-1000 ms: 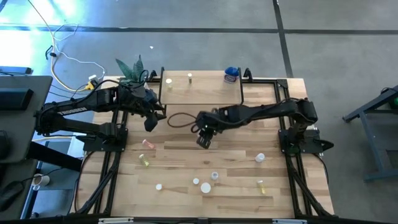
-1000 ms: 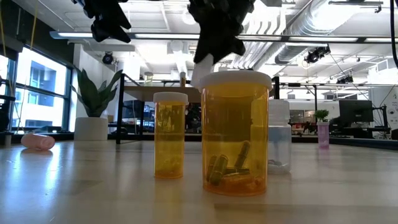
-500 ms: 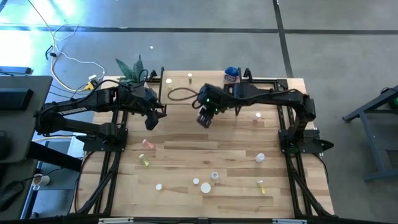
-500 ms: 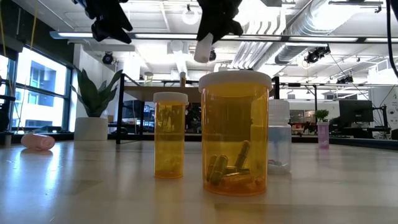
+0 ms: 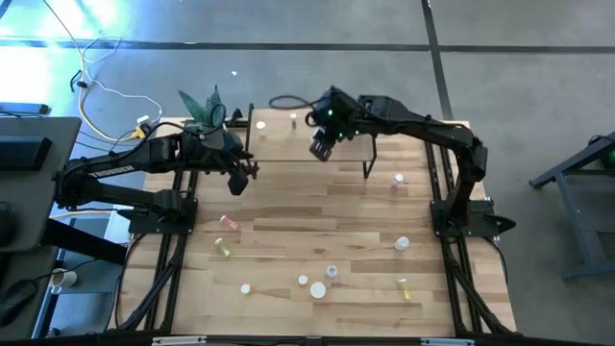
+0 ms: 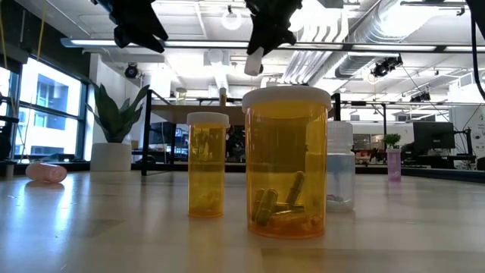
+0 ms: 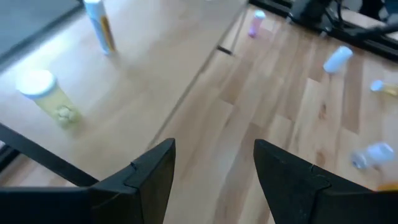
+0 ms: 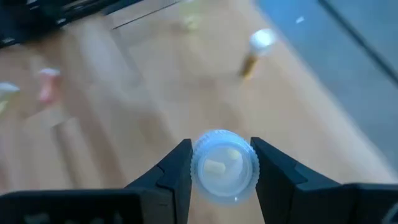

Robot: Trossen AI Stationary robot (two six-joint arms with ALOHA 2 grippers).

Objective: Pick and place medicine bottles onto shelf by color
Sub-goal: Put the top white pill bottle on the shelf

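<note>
High view: the right hand (image 5: 322, 147) hangs over the shelf (image 5: 288, 142), near its middle, carrying a white-capped bottle (image 5: 320, 149). Two small bottles already stand at the shelf's back edge, a white-capped one (image 5: 260, 126) and a yellow one (image 5: 293, 119). The left hand (image 5: 236, 183) waits off the shelf's left corner, above the surface (image 5: 317, 231), where the remaining bottles lie scattered along the near side.

Low view: the carried bottle hangs well clear above the shelf, gripped from above at one end.

Left wrist view: the left hand's fingers (image 7: 152, 171) stand wide apart with nothing between them.

Right wrist view: the right hand's fingers (image 8: 177, 171) are closed on the bottle's round sides, cap facing the camera.

Risk, as judged: the grip sits on a smooth round body, so the bottle could twist or slip. Released from this height it may tip or roll off. A careless descent could knock the two standing bottles.
</note>
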